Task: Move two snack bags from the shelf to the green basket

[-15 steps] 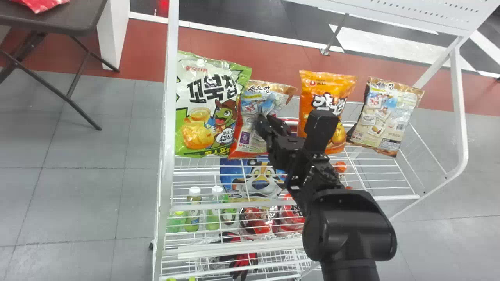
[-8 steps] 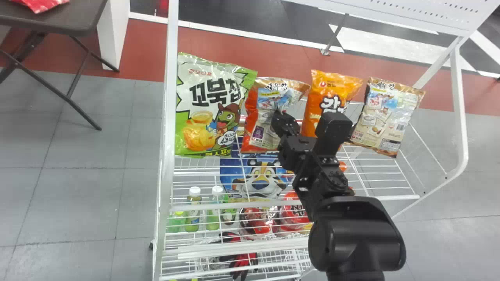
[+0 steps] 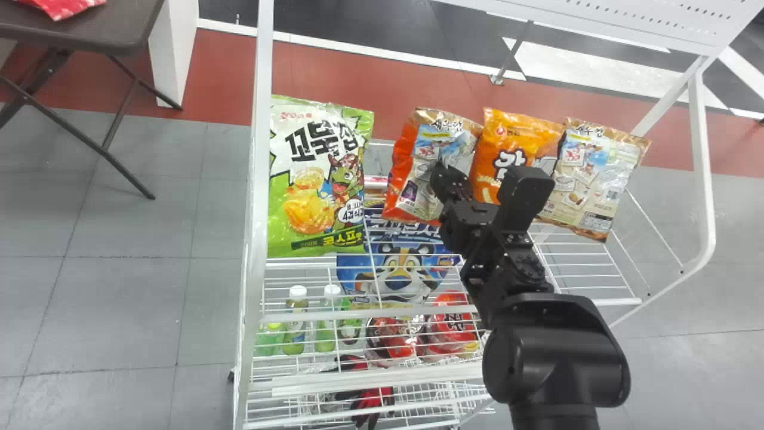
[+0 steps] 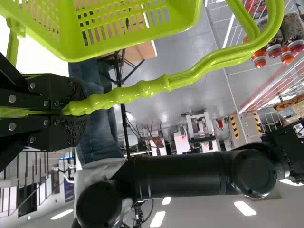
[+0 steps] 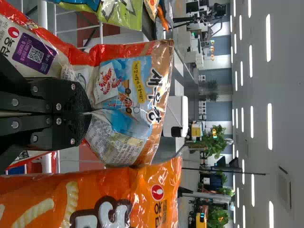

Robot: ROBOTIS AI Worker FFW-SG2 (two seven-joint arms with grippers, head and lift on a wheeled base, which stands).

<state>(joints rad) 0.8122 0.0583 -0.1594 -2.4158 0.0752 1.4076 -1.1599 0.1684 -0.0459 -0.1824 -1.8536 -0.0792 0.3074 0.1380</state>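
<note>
My right gripper [image 3: 440, 173] is over the upper shelf, shut on a snack bag with a red edge and shrimp pictures [image 3: 418, 185]. In the right wrist view the gripper [image 5: 89, 114] pinches the crumpled middle of that bag [image 5: 137, 80]. An orange snack bag [image 3: 492, 173] stands at its right, partly behind the arm. Farther right is a beige snack bag [image 3: 588, 179]; a green and white snack bag [image 3: 319, 185] stands at the left end. In the left wrist view my left gripper [image 4: 76, 108] is shut on the handle of the green basket [image 4: 142, 35].
The shelf's white left post [image 3: 258, 179] and curved right frame [image 3: 704, 179] flank the bags. On the lower level are a blue tiger bag [image 3: 400, 272], small bottles [image 3: 294, 328] and red packs [image 3: 452, 319]. A dark folding table [image 3: 119, 30] stands at far left.
My right gripper has moved right with the pinched bag, opening a gap beside the green and white bag, which has shifted slightly left and down. The orange bag has moved right, against the beige one.
</note>
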